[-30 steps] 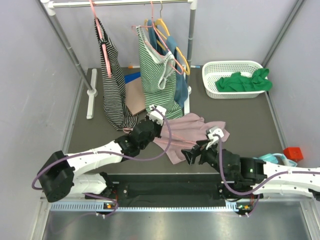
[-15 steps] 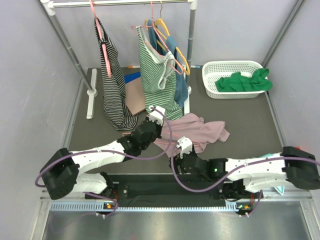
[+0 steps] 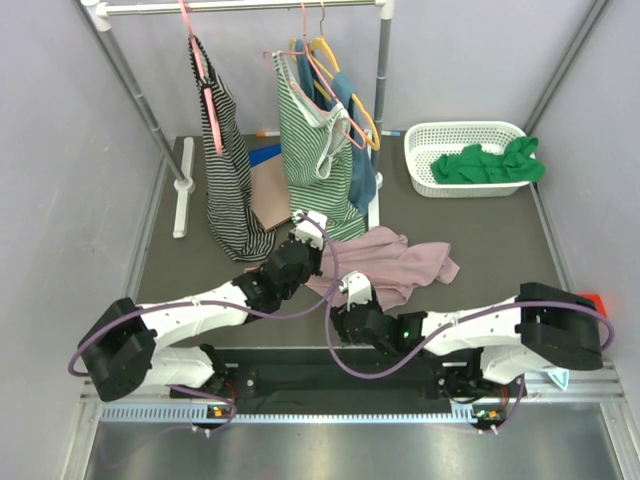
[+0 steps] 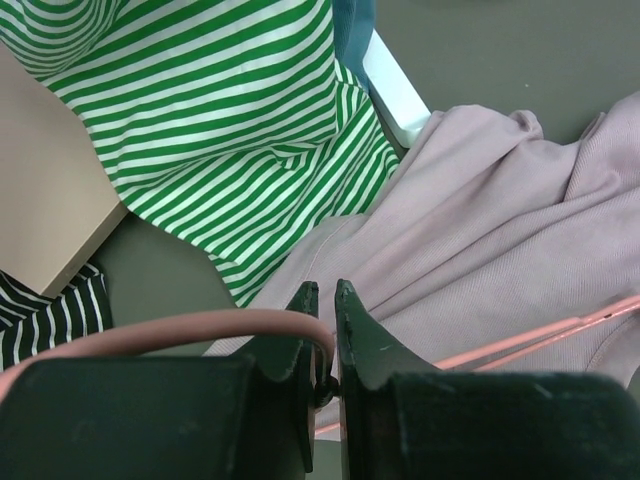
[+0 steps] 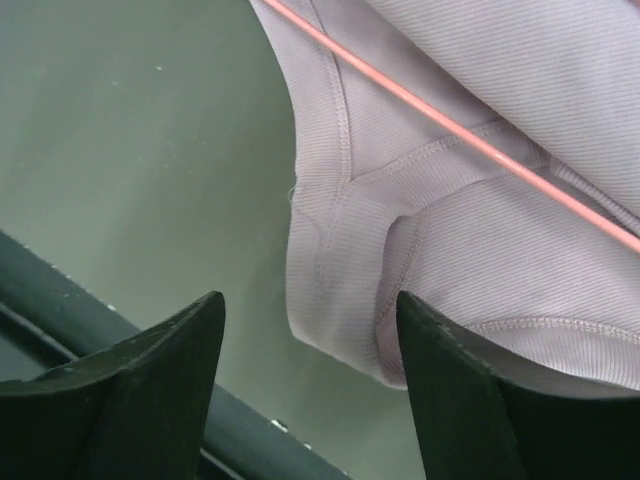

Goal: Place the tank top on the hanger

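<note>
The dusty-pink tank top [image 3: 400, 262] lies crumpled on the dark table, right of centre. My left gripper [image 3: 306, 243] is at its left edge and is shut on the curved hook of the thin salmon-pink hanger [image 4: 190, 328]. The hanger's wire [image 4: 545, 333] runs across the fabric [image 4: 500, 220]. My right gripper [image 3: 346, 303] is open just above the top's near-left corner. In the right wrist view its jaws [image 5: 308, 297] straddle a folded strap end [image 5: 340, 300], with the hanger wire [image 5: 450, 128] crossing the cloth beyond.
A clothes rack [image 3: 240, 8] at the back holds a black-striped garment [image 3: 225, 170], a green-and-white striped top [image 3: 315, 150] and a yellow hanger [image 3: 345, 90]. A white basket [image 3: 425, 165] holds green cloth [image 3: 490, 165]. A tan board [image 3: 268, 195] leans behind. A red block [image 3: 592, 300] sits at the right edge.
My right arm has moved slightly left and down to the tank top's near-left corner, gripper still open. My left gripper has hardly moved and still holds the hanger.
</note>
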`<action>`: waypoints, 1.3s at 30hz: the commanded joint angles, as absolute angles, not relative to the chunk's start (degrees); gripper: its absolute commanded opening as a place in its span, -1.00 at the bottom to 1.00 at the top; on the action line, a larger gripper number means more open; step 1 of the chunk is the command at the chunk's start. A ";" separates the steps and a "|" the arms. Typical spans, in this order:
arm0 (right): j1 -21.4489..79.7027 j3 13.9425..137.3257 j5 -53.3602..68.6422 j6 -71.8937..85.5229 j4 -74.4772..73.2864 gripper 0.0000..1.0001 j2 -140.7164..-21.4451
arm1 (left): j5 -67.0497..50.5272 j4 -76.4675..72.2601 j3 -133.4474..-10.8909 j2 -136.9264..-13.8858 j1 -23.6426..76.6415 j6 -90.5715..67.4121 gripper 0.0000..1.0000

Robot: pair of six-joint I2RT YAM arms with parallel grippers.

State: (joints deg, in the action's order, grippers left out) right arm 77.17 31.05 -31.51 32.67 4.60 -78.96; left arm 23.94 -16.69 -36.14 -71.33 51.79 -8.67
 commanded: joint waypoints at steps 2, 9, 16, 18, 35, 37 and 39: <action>76.20 33.58 -31.03 33.83 6.51 0.05 -82.00 | 25.40 -18.63 -35.77 -69.00 51.68 -8.09 -1.00; 76.11 32.00 -33.74 38.49 -1.39 -1.00 -75.00 | 27.24 -18.37 -35.33 -67.33 51.50 -7.65 -1.00; 66.83 23.04 -30.07 40.17 -4.48 -1.00 -59.52 | 27.26 -23.02 -30.51 -56.36 51.42 -8.52 -1.00; 62.61 21.02 -28.75 39.47 -4.92 -1.00 -54.87 | 26.90 -24.52 -28.13 -51.36 51.33 -8.61 -1.00; 34.38 26.18 -15.66 26.20 -8.86 -1.00 -43.95 | 19.07 -29.44 -24.17 -44.47 51.33 -6.42 -1.00; 31.38 27.24 -13.55 24.88 -11.32 -1.00 -40.97 | 20.12 -29.62 -24.17 -44.91 51.33 -6.07 -1.00; 30.50 29.08 -13.19 24.35 -13.70 -1.00 -38.60 | 20.48 -29.62 -24.26 -45.70 51.33 -5.71 -1.00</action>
